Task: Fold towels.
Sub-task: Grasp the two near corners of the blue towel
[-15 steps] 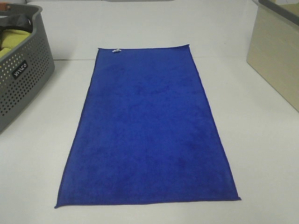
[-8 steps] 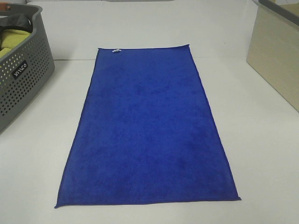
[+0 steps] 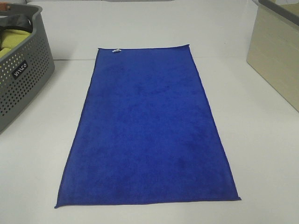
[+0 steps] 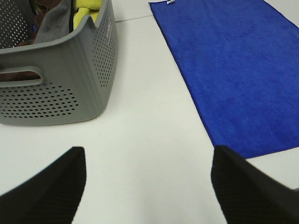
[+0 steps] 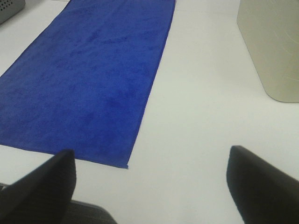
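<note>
A blue towel (image 3: pixel 147 130) lies flat and unfolded, lengthwise down the middle of the white table, with a small white tag (image 3: pixel 116 50) at its far left corner. It also shows in the left wrist view (image 4: pixel 233 70) and the right wrist view (image 5: pixel 88 70). Neither arm shows in the high view. My left gripper (image 4: pixel 147 186) is open and empty above bare table, between the basket and the towel's near left corner. My right gripper (image 5: pixel 149 186) is open and empty above bare table beside the towel's near right corner.
A grey perforated laundry basket (image 3: pixel 23 79) with yellow and dark cloths inside stands at the left; it also shows in the left wrist view (image 4: pixel 56 84). A beige bin (image 3: pixel 275 51) stands at the right, also in the right wrist view (image 5: pixel 271 46).
</note>
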You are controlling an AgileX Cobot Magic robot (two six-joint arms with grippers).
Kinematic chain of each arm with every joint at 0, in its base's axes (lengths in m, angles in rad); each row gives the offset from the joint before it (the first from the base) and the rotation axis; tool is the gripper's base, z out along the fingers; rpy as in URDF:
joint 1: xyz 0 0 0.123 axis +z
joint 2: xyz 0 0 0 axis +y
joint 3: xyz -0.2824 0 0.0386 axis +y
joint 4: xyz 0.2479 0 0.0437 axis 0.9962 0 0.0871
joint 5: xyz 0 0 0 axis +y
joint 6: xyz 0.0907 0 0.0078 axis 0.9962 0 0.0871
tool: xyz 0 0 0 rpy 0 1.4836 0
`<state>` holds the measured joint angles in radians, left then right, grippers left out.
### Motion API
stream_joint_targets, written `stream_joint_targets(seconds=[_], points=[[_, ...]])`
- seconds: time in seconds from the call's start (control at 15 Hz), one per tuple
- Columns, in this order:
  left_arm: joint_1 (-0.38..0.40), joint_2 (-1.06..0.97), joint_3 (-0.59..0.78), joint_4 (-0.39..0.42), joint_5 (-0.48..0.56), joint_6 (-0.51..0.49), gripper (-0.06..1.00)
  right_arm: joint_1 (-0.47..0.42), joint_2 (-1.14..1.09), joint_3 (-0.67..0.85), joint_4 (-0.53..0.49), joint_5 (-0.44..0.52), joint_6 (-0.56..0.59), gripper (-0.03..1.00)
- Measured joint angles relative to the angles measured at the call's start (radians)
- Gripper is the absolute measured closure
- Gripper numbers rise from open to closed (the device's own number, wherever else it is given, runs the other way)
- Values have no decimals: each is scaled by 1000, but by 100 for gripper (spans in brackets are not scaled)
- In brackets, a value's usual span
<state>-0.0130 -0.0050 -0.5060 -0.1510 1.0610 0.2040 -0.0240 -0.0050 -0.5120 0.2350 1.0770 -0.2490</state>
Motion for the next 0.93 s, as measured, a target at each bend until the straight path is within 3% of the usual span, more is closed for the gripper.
stream_joint_targets(seconds=[0.67,0.93], points=[[0,0,0,-6,-2,0,23,0,0,0,-57,-6,74,14],[0,12,-13,-113,-81,-1,23,0,0,0,-56,-28,109,16]])
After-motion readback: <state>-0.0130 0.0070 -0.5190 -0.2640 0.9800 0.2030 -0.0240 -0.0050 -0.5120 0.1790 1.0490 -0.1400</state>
